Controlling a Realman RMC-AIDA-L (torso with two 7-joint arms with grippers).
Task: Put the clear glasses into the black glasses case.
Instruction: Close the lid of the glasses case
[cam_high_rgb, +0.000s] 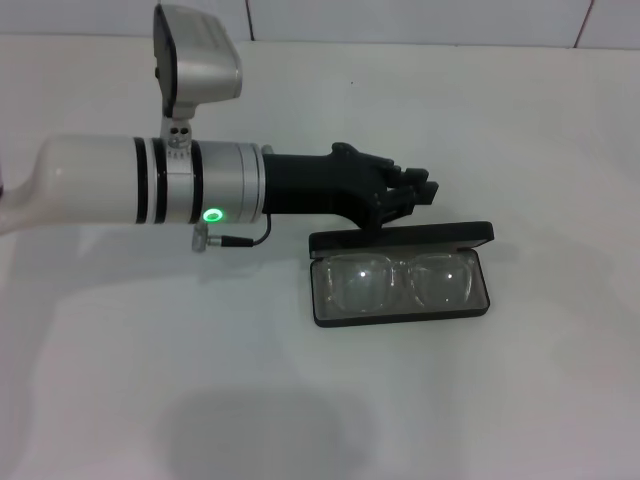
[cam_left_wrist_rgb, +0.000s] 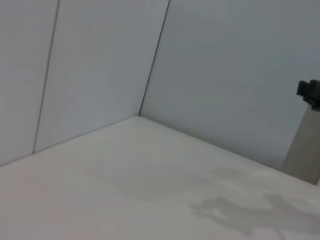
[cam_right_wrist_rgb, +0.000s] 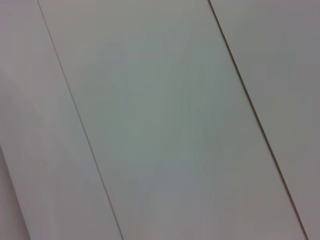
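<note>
One arm at work: left gripper (cam_high_rgb: 405, 195), reaching in from the left side of the white table (cam_high_rgb: 150, 380).
Left gripper position: directly behind the raised lid of the black glasses case (cam_high_rgb: 400, 275), at or just beside the lid's rear edge; contact cannot be confirmed.
Left gripper state: cannot tell; the dark fingers overlap one another and the lid.
Clear glasses location: clear glasses (cam_high_rgb: 400, 283) lie inside the open case tray, lens up.
Long axis: case and glasses both run left to right across the head view.
Key relation: the lid stands between gripper and glasses; the tray lies on the robot's side of the gripper.
Judgement: placement appears done; closing the lid likely remains.
Right arm: not in view.
Hidden: hinge line, glasses' arms, fingertip spacing.
Wrist views: mostly walls and bare table.
</note>
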